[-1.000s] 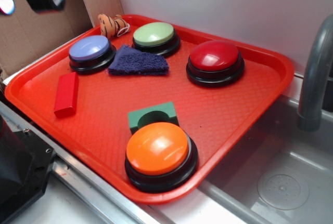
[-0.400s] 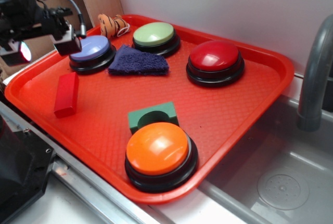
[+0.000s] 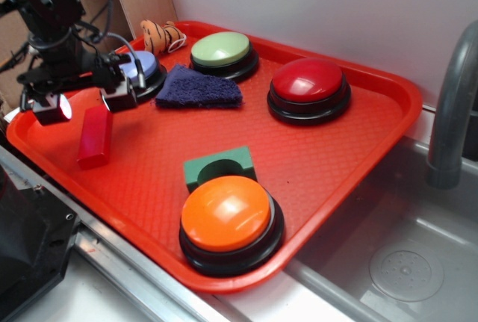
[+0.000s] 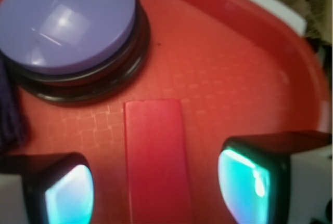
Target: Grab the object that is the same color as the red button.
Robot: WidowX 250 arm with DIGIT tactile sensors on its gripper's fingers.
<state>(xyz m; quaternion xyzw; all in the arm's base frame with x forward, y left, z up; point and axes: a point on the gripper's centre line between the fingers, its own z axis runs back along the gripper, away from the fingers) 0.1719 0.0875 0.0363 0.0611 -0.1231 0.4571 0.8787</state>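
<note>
On tray's left side: hand (image 3: 81, 104) above red block (image 3: 95, 137), spread wide, holding nothing.
Wrist view: block (image 4: 156, 161) lies flat between the fingers (image 4: 65, 193), untouched; purple button (image 4: 70, 24) just beyond.
Exterior view only: red button (image 3: 309, 81), far right of tray (image 3: 358, 150).

Bright red block (image 3: 95, 137), dark-red button (image 3: 308, 80), red waffle-textured tray (image 3: 336, 165).

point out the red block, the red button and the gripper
red block (image 4: 156, 161), wrist view, middle of its top face
red button (image 3: 308, 79), exterior view, top of its dome
gripper (image 3: 84, 104), exterior view, midway between its fingertips, above the block
</note>
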